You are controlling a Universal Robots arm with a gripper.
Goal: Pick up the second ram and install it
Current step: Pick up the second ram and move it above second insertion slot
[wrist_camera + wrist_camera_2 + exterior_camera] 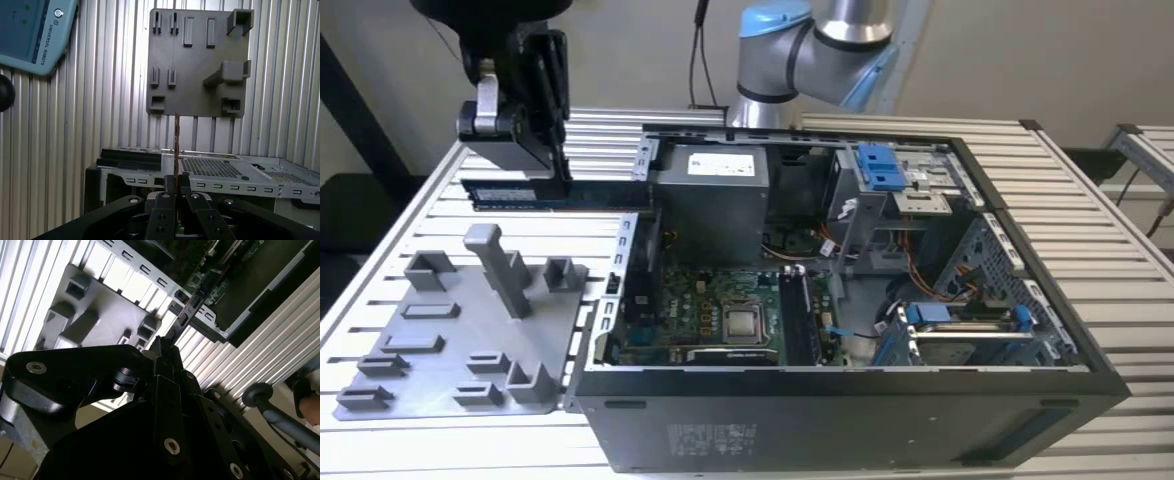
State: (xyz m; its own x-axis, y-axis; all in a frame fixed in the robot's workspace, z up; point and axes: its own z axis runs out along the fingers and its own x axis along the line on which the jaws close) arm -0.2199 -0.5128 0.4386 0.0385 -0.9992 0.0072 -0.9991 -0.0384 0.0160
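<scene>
The second ram (594, 191) is a long dark blue stick held level above the slatted table, between the grey holder plate (467, 330) and the back left corner of the open computer case (854, 400). My gripper (544, 183) is shut near its middle. In the first wrist view the ram (176, 142) shows edge-on as a thin line rising from the shut gripper (176, 182), with the holder plate (200, 75) beyond it. In the second wrist view the ram (182, 315) juts from the gripper (162, 346) toward the case wall. The motherboard (720, 320) lies inside the case.
The case holds a grey power supply (710, 200), blue drive latches (881, 168) and loose cables. The arm's base (814, 50) stands behind the case. A teach pendant (35, 35) lies on the slatted table (1094, 230). Upright grey holder blocks (500, 265) rise from the plate.
</scene>
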